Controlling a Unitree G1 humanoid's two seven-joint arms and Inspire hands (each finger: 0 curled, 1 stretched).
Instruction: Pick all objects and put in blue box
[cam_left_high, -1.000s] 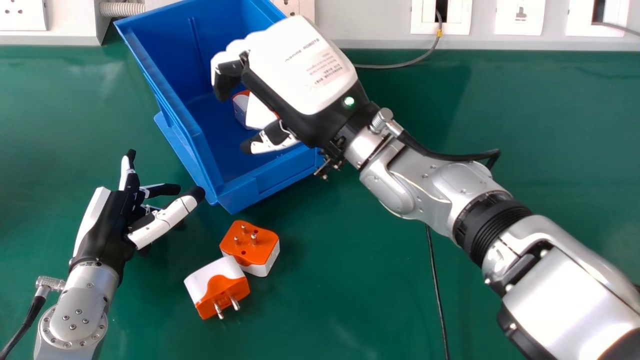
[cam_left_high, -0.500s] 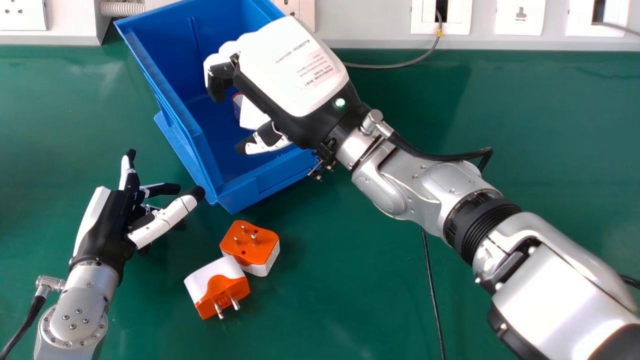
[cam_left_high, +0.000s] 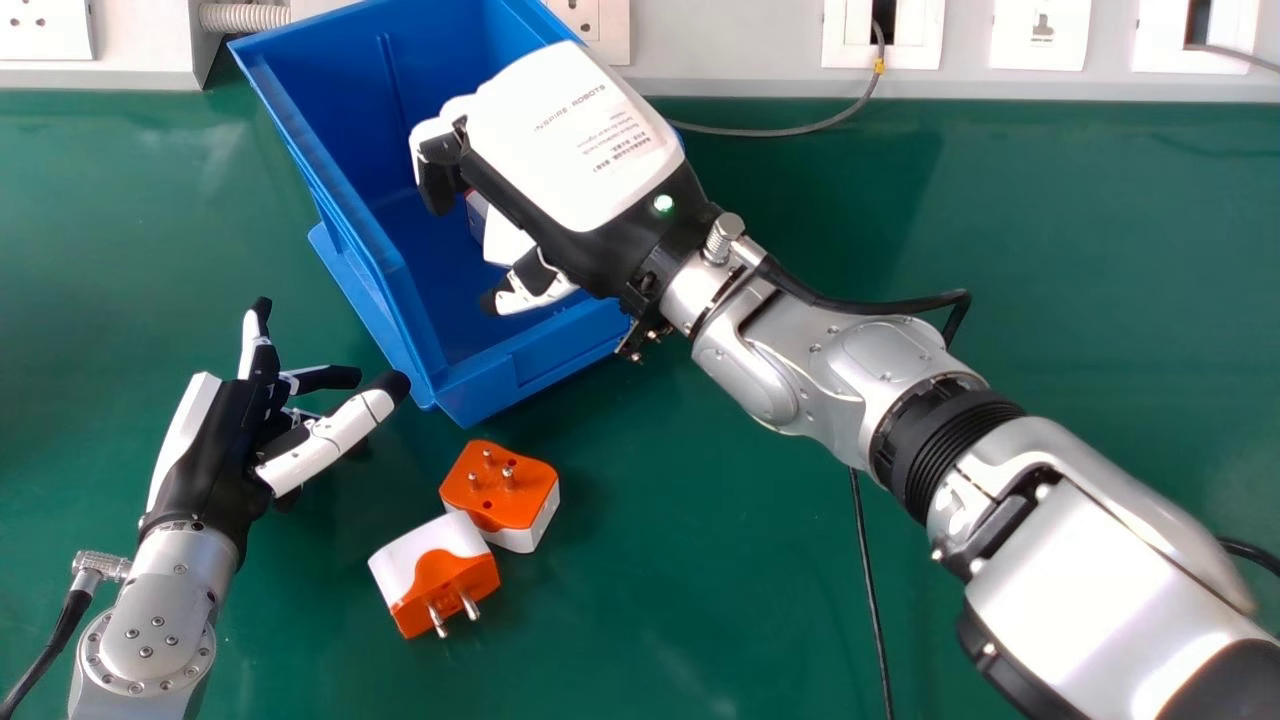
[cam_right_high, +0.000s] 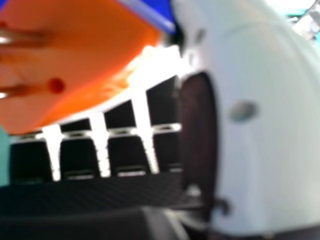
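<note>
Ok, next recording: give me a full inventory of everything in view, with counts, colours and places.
Box: one, blue, at the table's far edge.
Loose plug adapters: two, orange and white, in front of the box.
Held adapter: one, orange and white, in the right hand.
Partly hidden item: one, bluish visible side, inside the box.
Table: one, green, beneath everything.
Wall plates: five, white, along the back.
Conduit: one, grey, back left.
Wall cables: two, grey, at the back.
Table cable: one, black, beside the right arm.
Hands: two, black and white; left over the table, right over the box.
</note>
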